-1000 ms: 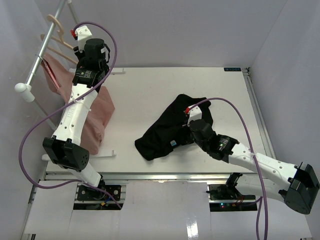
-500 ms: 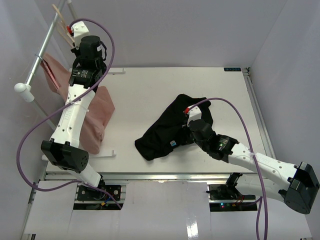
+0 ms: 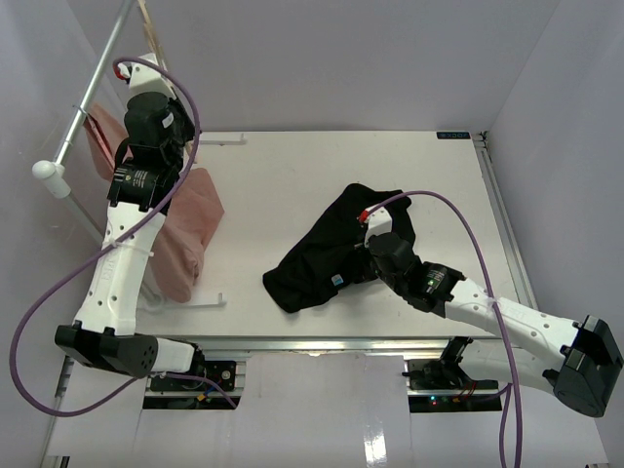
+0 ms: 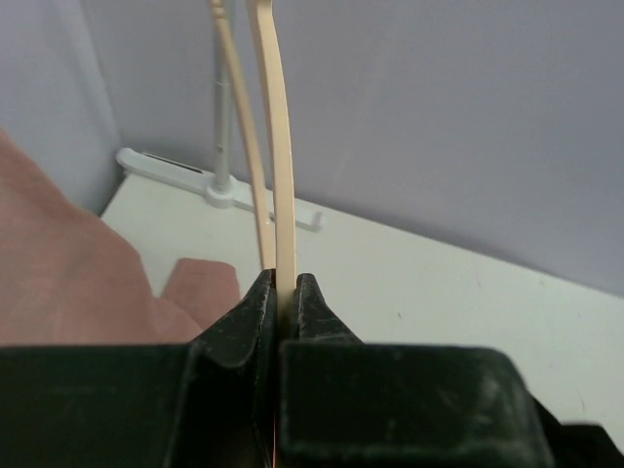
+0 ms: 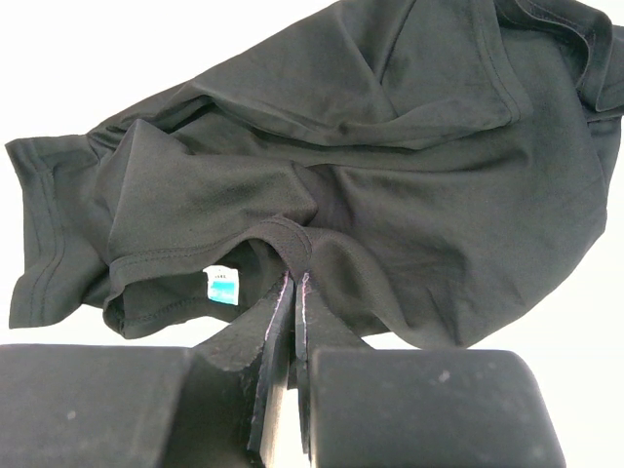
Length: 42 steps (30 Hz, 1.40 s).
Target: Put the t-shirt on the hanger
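here, the left gripper (image 4: 286, 290) is clenched on the thin edge of the tan wooden hanger (image 4: 278, 146), which is held up at the far left corner, near the grey rail (image 3: 91, 86). the right gripper (image 5: 294, 278) is pinched tight on a fold of the black t-shirt (image 5: 409, 175), which lies crumpled on the white table (image 3: 283, 175), right of centre. a pink cloth (image 3: 190, 229) drapes at the table's left edge, beneath the left arm.
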### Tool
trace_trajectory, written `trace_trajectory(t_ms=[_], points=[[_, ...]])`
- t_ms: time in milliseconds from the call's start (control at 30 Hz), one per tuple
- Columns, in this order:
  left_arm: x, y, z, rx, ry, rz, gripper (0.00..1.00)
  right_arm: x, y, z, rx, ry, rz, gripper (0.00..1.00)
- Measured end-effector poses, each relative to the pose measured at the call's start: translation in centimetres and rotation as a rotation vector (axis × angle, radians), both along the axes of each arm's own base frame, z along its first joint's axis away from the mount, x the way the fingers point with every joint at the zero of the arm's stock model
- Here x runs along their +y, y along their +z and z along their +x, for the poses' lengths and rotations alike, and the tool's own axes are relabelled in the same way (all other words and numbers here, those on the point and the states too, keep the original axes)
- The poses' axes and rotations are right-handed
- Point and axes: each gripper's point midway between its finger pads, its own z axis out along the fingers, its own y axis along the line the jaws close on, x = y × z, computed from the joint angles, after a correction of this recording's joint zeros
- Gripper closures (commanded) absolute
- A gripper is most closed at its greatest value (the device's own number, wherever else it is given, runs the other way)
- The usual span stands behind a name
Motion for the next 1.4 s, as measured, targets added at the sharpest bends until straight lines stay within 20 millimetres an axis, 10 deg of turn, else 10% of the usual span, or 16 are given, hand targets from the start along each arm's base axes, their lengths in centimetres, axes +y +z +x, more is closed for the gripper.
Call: trace_trajectory(t_ms=[267, 633, 900, 1400], points=[[-9.3, -8.7, -1.2, 0.214, -0.488, -0.084, 1.00, -0.5, -1.4, 0.6, 0.012, -0.045, -0.052, 0.92], [-11.3, -19.8, -8.6, 0.534, -0.666, -0.136, 1.00, -1.8, -1.5, 1.6, 0.012, -0.120, -0.050, 0.92], [-19.9, -20.9, -18.2, 0.564, -1.084, -0.049, 1.00, -6.5, -0.3, 5.2, 0.052, -0.337, -0.046, 0.92], [-17.3, -15.1, -23.4, 0.354, -1.127, -0.026, 1.00, -8.3, 2.5, 6.2, 0.048, -0.399, -0.007, 0.92]])
